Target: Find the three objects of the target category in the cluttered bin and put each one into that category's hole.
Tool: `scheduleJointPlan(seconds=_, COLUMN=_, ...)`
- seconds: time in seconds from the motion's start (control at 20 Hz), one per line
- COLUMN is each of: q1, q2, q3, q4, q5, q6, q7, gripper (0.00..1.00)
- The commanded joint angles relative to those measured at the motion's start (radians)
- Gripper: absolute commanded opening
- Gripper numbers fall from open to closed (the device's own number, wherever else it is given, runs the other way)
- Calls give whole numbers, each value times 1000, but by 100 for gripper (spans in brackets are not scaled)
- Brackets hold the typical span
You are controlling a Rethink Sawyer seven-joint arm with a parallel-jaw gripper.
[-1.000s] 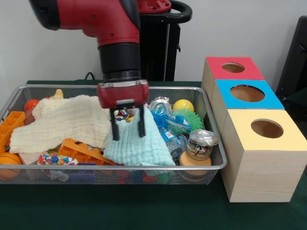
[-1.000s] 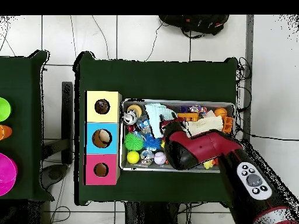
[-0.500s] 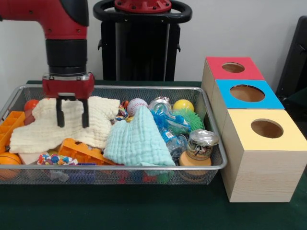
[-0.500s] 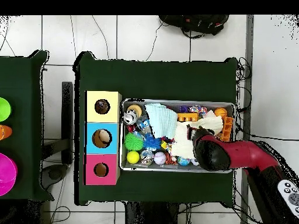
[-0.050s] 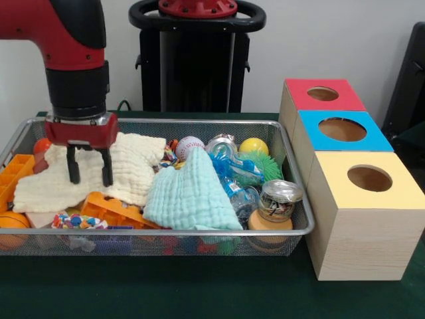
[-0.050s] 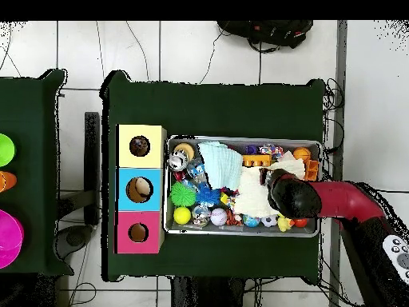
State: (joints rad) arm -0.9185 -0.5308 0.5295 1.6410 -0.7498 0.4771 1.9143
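Wire mesh forms the bin (image 5: 292, 173), which holds all the clutter and sits just beside a row of three wooden boxes: red-topped (image 5: 323, 95), blue-topped (image 5: 342, 130) and yellow-topped (image 5: 368, 179), each with a round hole in its lid. The target category is not stated, so the task's things cannot be named with certainty; a yellow ball (image 5: 254, 146), a baseball (image 5: 189, 145) and an orange ball (image 5: 11, 222) would make a set of three, and this is a judgement only. The largest item in the bin is the cream cloth (image 5: 133, 166), spread across the end far from the boxes and lapping over an orange plastic block (image 5: 116, 209); next to it a mint cloth (image 5: 192, 196) is bunched near the middle. The red arm (image 5: 76, 40) comes down over the cream cloth, and the gripper (image 5: 88, 169) hangs directly above it with its two dark fingers (image 5: 72, 169) parted wide and nothing between them. The deciding relation is vertical: the cloth lies straight beneath the fingertips, flat, with its long side running along the bin's length. The likely next move is a descent and pinch to lift this cover. A can (image 5: 279, 199) and a green spiky ball (image 5: 262, 166) lie at the box end, well apart from the gripper.
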Motion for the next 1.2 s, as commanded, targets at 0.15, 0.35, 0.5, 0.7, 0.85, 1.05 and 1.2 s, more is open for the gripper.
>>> scheduleJointPlan(seconds=0.15, q1=51, q2=176, q3=102, q4=-184, q5=-10, q6=-34, q7=-133, gripper=100)
scheduleJointPlan(seconds=0.35, q1=64, q2=205, q3=106, q4=-217, q5=-1, q6=-41, q7=-120, gripper=100)
scheduleJointPlan(seconds=0.5, q1=63, q2=210, q3=105, q4=-227, q5=3, q6=-33, q7=-123, gripper=100)
scheduleJointPlan(seconds=0.7, q1=51, q2=211, q3=110, q4=-219, q5=9, q6=-21, q7=-137, gripper=100)
scheduleJointPlan(seconds=0.85, q1=39, q2=212, q3=113, q4=-210, q5=15, q6=-10, q7=-150, gripper=100)
scheduleJointPlan(seconds=1.05, q1=12, q2=172, q3=129, q4=-180, q5=43, q6=51, q7=-189, gripper=100)
scheduleJointPlan(seconds=1.2, q1=-18, q2=94, q3=153, q4=-139, q5=94, q6=144, q7=-228, gripper=100)
